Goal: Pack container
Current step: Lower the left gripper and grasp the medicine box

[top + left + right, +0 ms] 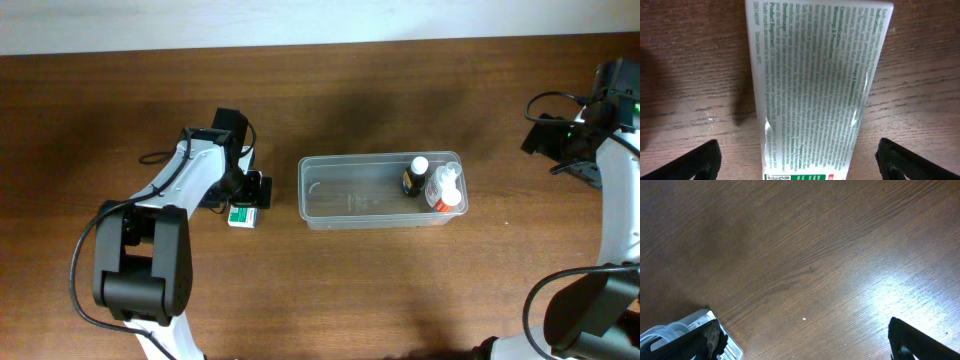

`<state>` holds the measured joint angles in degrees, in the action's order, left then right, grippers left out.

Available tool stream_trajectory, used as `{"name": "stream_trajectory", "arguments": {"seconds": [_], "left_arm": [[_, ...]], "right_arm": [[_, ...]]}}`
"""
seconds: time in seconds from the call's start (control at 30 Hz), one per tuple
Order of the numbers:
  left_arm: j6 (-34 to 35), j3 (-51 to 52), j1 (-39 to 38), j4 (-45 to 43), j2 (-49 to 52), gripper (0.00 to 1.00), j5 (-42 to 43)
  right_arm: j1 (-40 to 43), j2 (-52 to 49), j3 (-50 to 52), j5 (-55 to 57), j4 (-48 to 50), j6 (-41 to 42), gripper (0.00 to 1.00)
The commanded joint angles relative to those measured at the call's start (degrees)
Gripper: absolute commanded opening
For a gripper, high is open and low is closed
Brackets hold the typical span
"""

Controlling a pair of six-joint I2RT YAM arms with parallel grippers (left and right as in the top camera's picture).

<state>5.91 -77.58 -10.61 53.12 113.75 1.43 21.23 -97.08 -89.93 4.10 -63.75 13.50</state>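
Two fingers of my left gripper (pixel 805 165) stand spread wide, one on each side of the small white-and-green box (pixel 815 85), clear of its edges, nothing pinched. That box lies flat on the table (pixel 120 80), near and left, its length running straight away from the wrist camera between the fingers. I judge it light card, easily dented, so I would close gently across its narrow width. Just right of it, mid-table, sits the container (pixel 345 200), open side up, long axis running left to right. I reckon it is light, thin-walled and a bit springy, slick to the pads. The rim or a short end wall is where I would take it, though I doubt it needs lifting. A dark bottle with a white cap (pixel 417 176) and a clear bottle (pixel 446 190) sit at its right end; the left part is bare. Far right, my right gripper (pixel 810 347) hangs spread too, empty, over bare wood.
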Motion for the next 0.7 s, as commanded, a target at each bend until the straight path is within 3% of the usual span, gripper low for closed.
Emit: {"name": "stream_trajectory", "arguments": {"seconds": [0.0,0.67], "left_arm": [[0.94,-0.98,-0.28,-0.09,0.68,0.99,-0.17],[0.96,-0.81,-0.28,-0.76,0.79,0.98,-0.20]], "right_arm": [[0.22,-0.17,0.07,0.92,0.17,0.52,0.98],[0.22,-0.17,0.07,0.90,0.15,0.52,0.98]]}}
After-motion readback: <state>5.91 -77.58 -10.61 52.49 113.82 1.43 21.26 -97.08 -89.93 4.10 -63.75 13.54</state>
